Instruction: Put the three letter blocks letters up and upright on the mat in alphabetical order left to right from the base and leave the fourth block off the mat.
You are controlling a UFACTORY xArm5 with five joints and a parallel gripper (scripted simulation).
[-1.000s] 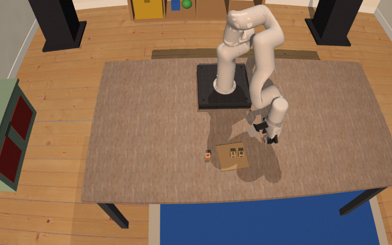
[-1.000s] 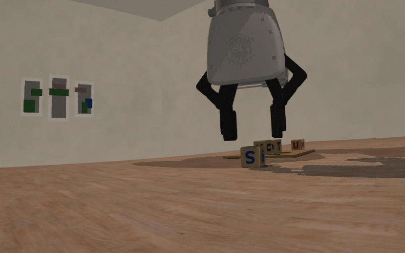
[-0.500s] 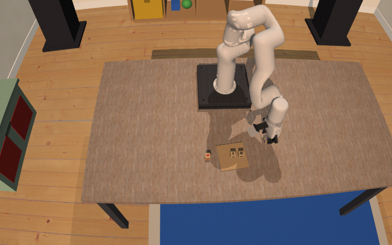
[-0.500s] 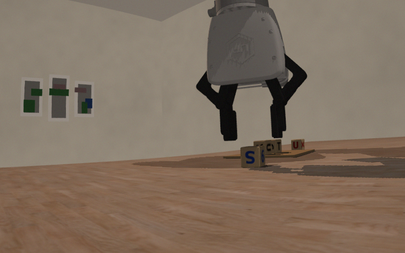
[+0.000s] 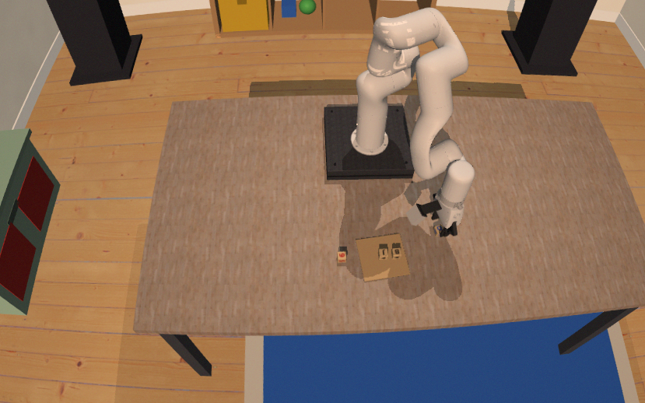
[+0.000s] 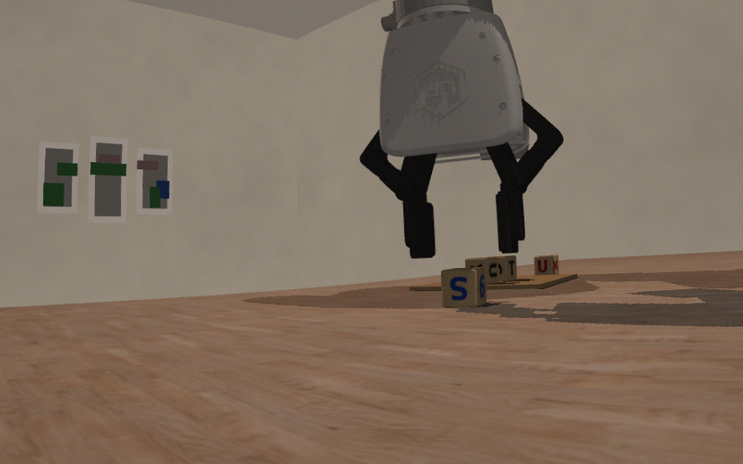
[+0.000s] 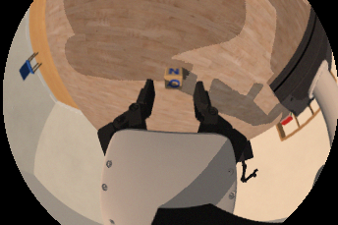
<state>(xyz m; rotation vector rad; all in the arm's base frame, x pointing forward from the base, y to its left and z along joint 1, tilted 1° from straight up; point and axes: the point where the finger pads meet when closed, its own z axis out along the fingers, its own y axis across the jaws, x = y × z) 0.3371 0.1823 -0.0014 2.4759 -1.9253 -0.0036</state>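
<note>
Blue-lettered block (image 6: 462, 287) rests on the worktop (image 5: 244, 210) directly under the end effector (image 6: 463, 237), whose fingers (image 6: 419, 229) hang apart above it, holding nothing. Beyond the end effector lies the tan mat (image 5: 383, 268), carrying two blocks (image 5: 388, 250) side by side. Farther past the mat's far edge, a red-marked block (image 5: 342, 255) sits on the bare worktop, well apart from the end effector.

Two blocks (image 5: 388, 250) sit together on the tan mat (image 5: 382, 272); blue-lettered block (image 6: 462, 286) and red-lettered block (image 5: 342, 255) lie off it.
</note>
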